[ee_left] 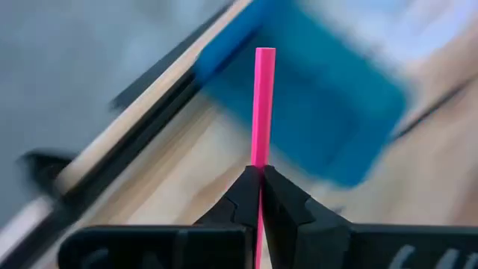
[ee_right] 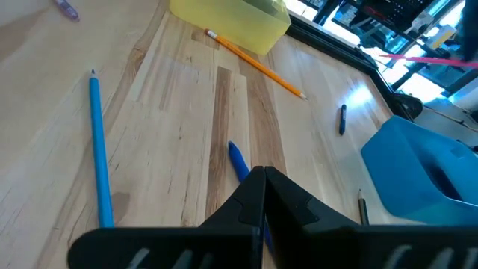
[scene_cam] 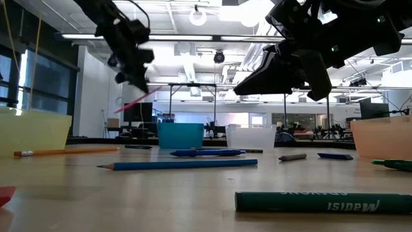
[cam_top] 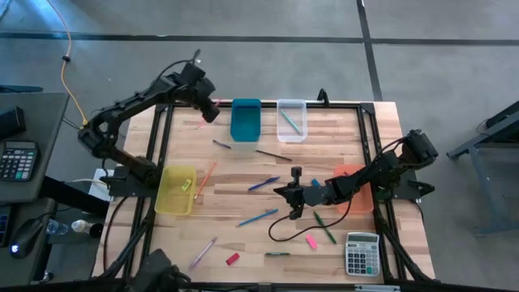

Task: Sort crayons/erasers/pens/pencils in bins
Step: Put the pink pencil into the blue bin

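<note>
The left gripper (ee_left: 260, 187) pinches a pink stick (ee_left: 264, 104) beside the teal bin (cam_top: 246, 119) (only its wrist view shows the pinch up close). The right gripper (cam_top: 293, 203), pressed together, hangs mid-table; an eraser (cam_top: 310, 241) lies nearby.

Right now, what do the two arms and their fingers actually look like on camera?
Both arms are matte black, built of jointed links. The left gripper ends in two dark wedge-shaped fingers tapering to points; the right gripper looks the same. A black cable loops over the table under the right arm.

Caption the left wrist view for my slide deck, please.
Left end effector shut on a pink stick, teal bin beyond.
</note>
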